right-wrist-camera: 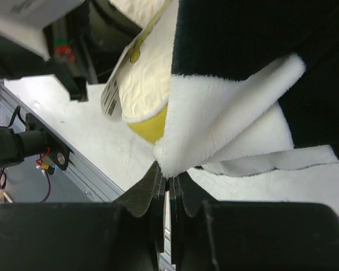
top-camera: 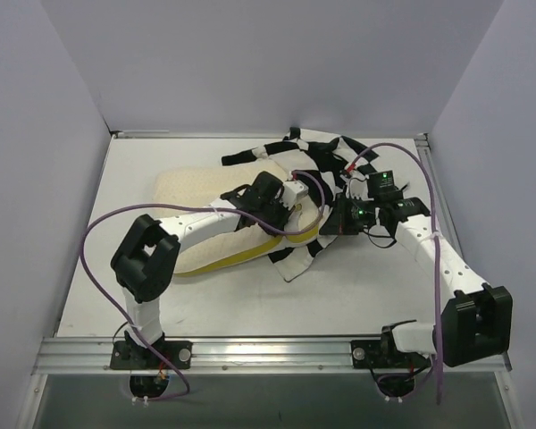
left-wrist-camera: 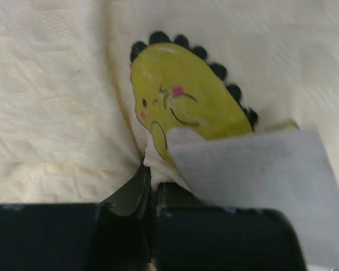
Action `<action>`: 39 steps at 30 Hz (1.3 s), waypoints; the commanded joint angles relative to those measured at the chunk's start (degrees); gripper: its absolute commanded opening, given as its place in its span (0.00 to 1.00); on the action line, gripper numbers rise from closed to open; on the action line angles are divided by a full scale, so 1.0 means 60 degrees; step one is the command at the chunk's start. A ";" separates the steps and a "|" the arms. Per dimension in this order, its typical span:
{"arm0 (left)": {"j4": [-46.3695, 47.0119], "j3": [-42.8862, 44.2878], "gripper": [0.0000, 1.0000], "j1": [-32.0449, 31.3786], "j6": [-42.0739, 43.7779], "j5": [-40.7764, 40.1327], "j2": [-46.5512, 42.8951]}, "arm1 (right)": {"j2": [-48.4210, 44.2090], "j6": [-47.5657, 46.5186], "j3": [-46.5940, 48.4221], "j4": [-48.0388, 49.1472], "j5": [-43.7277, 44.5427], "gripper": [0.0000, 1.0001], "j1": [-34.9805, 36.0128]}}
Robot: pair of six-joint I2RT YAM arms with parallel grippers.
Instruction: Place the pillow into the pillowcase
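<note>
Right pincer [right-wrist-camera: 166, 176], filling the bottom of the right wrist view, is sitting with jaws together and is pinching the white corner of a plush black-and-white checkerboard fabric pillowcase [right-wrist-camera: 231, 107]. Only a thin lip of the hem is entering the jaws.

Left pincer [left-wrist-camera: 148, 179], at the bottom of the left wrist view, is likewise closed. It is nipping a fold of a cream quilted rectangular pillow [left-wrist-camera: 56, 101] just below the yellow-green cartoon logo [left-wrist-camera: 181, 96] and beside the white fabric tag [left-wrist-camera: 254, 169].

Top view: the pillow is lying left of centre on the white surface [top-camera: 339, 304], with its yellow side edge [top-camera: 219, 261] facing the bottom of the frame. Its right-hand corner is meeting the bunched pillowcase, which is sprawling from centre toward the upper right. Most of the pillow is showing bare, so insertion is judged barely begun. Cannot tell whether the right pincer is gripping one layer of the case or both.

Risks from here:
- The hem bite is looking shallow, so tension from drawing the case over the corner could be enough to slip it free.
- If both layers are being pinched, the mouth is staying closed and the pillow would be pushing against shut fabric.
- The left grip is taking only a small pinch of cover, so a push could be buckling the soft pillow instead of advancing it.
- Both wrists are working close together at centre, so contact between them is a hazard.
</note>
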 commanded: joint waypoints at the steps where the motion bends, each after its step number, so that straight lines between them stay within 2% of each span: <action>1: 0.0966 0.0338 0.00 0.0213 -0.0934 -0.1357 0.0839 | -0.0032 0.0088 0.0052 -0.0813 -0.1319 0.00 0.0175; 5: 0.1624 -0.0070 0.00 0.0856 -0.2016 -0.0159 0.0577 | 0.0246 -0.0366 -0.0414 -0.1357 -0.0750 0.00 0.0087; 7: 0.1976 -0.0436 0.00 0.0916 -0.1961 0.0646 0.0021 | 0.0247 -0.0572 -0.0621 -0.1343 -0.0455 0.00 0.0029; 8: 0.2020 -0.0525 0.04 0.0902 -0.1627 0.1070 -0.0198 | 0.0363 -0.0616 -0.0680 -0.1299 -0.0309 0.00 -0.0001; 9: 0.2021 -0.0613 0.29 0.0829 -0.1435 0.1814 -0.0650 | 0.0451 -0.0645 -0.0680 -0.1270 -0.0206 0.00 -0.0044; 12: 0.1789 -0.1125 0.59 0.0610 -0.0134 0.2815 -0.1690 | 0.0890 -0.0558 -0.0534 -0.1065 -0.0205 0.00 -0.0249; 14: 0.1436 -0.1461 0.67 0.0273 0.1428 0.3153 -0.2147 | 0.1153 -0.0470 -0.0344 -0.0962 -0.0234 0.00 -0.0337; 16: 0.1128 -0.1726 0.75 0.0039 0.2400 0.3140 -0.2689 | 0.1286 -0.0440 -0.0169 -0.0933 -0.0336 0.00 -0.0454; 17: 0.1069 -0.2017 0.77 -0.0035 0.3260 0.3024 -0.2821 | 0.1359 -0.0397 -0.0124 -0.0918 -0.0409 0.00 -0.0498; 20: 0.0981 -0.2181 0.80 -0.0474 0.4568 0.2468 -0.2838 | 0.1316 -0.0353 -0.0050 -0.0933 -0.0600 0.00 -0.0514; 25: 0.1769 -0.1903 0.80 -0.0987 0.4866 0.2072 -0.1916 | 0.1068 -0.0206 -0.0167 -0.0874 -0.0995 0.00 -0.0514; 28: 0.2912 -0.1655 0.74 -0.1164 0.4690 0.1296 -0.1155 | 0.0848 -0.0177 -0.0270 -0.0845 -0.1318 0.00 -0.0455; 29: 0.3045 -0.1451 0.59 -0.1149 0.4400 0.1033 -0.0892 | 0.0789 -0.0177 -0.0314 -0.0845 -0.1405 0.00 -0.0426; 31: 0.3046 -0.0765 0.37 -0.0975 0.3814 0.0300 -0.0173 | 0.0585 -0.0177 -0.0446 -0.0874 -0.1494 0.00 -0.0426; 32: 0.3017 -0.0572 0.26 -0.0814 0.2999 0.0283 -0.0012 | 0.0497 -0.0162 -0.0490 -0.0888 -0.1523 0.00 -0.0411; 33: 0.3075 -0.0381 0.04 -0.0348 0.2527 0.0675 0.0120 | 0.0394 -0.0162 -0.0591 -0.0889 -0.1683 0.00 -0.0397; 34: 0.3119 -0.0147 0.00 -0.0141 0.2058 0.0824 0.0122 | 0.0132 -0.0191 -0.0650 -0.0932 -0.1757 0.00 -0.0353; 35: 0.3554 0.0000 0.00 0.0035 0.1270 0.0825 0.0107 | -0.0030 -0.0206 -0.0709 -0.0918 -0.1787 0.00 -0.0280; 39: 0.3821 0.0689 0.00 0.0301 0.0063 0.0343 0.0092 | -0.0777 -0.0264 -0.1075 -0.0962 -0.2211 0.00 0.0291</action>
